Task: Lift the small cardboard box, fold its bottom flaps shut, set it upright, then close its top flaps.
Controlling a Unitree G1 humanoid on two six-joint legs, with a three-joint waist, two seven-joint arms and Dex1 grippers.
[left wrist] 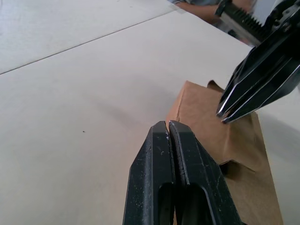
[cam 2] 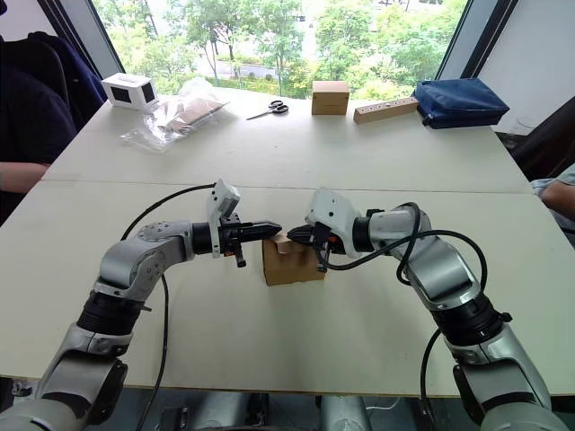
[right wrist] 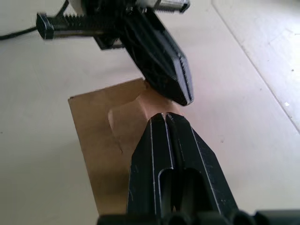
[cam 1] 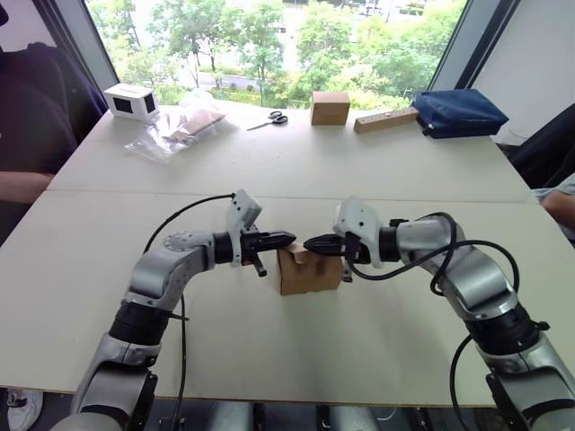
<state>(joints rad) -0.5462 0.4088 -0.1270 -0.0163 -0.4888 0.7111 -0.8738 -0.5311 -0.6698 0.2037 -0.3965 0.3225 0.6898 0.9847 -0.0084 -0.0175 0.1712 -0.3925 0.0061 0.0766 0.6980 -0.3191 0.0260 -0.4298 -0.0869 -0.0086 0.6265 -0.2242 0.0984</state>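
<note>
The small cardboard box stands on the white table between my two arms, plain brown. Its top flaps are folded inward across the opening, and one still rises slightly at the left edge. The bottom flaps are hidden beneath it. My left gripper is shut with nothing in it, its tip just over the box's top left. My right gripper is also shut and empty, pointing at the left one from the other side. The two tips nearly meet above the flaps.
Along the far edge lie a white box with a dark face, a clear plastic bag, scissors, another brown cardboard cube, a wooden block and a blue pouch. A person's arm rests at the left edge.
</note>
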